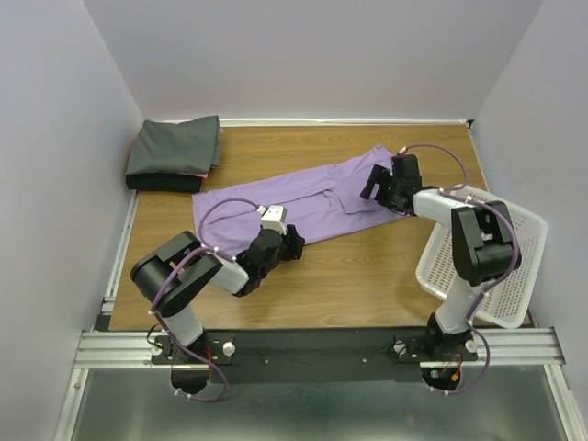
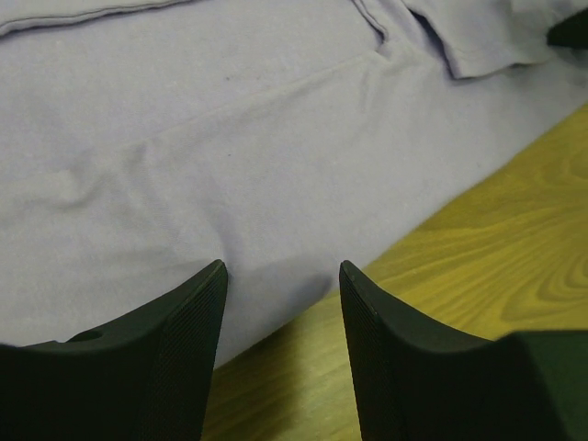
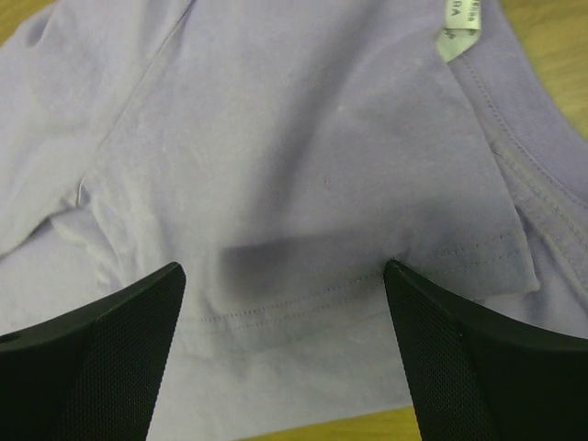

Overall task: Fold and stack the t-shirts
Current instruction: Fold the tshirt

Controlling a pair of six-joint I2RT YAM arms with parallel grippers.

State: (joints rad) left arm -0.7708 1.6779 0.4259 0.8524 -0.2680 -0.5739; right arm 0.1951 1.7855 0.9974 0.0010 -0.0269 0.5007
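The lavender t-shirt (image 1: 303,197) lies spread in a long band across the middle of the wooden table. My left gripper (image 1: 292,244) is open and empty at the shirt's near edge; the left wrist view shows the cloth edge (image 2: 276,285) between the two pads. My right gripper (image 1: 375,182) is open over the shirt's right end, near the collar; the right wrist view shows a stitched hem (image 3: 294,308) and the neck label (image 3: 457,28). A folded dark grey t-shirt (image 1: 175,147) sits at the back left, with a pinkish one (image 1: 191,173) just showing beneath it.
A white plastic mesh basket (image 1: 496,257) stands at the right edge of the table, beside the right arm. White walls close in the table on the left, back and right. Bare wood (image 1: 358,276) lies between the shirt and the arm bases.
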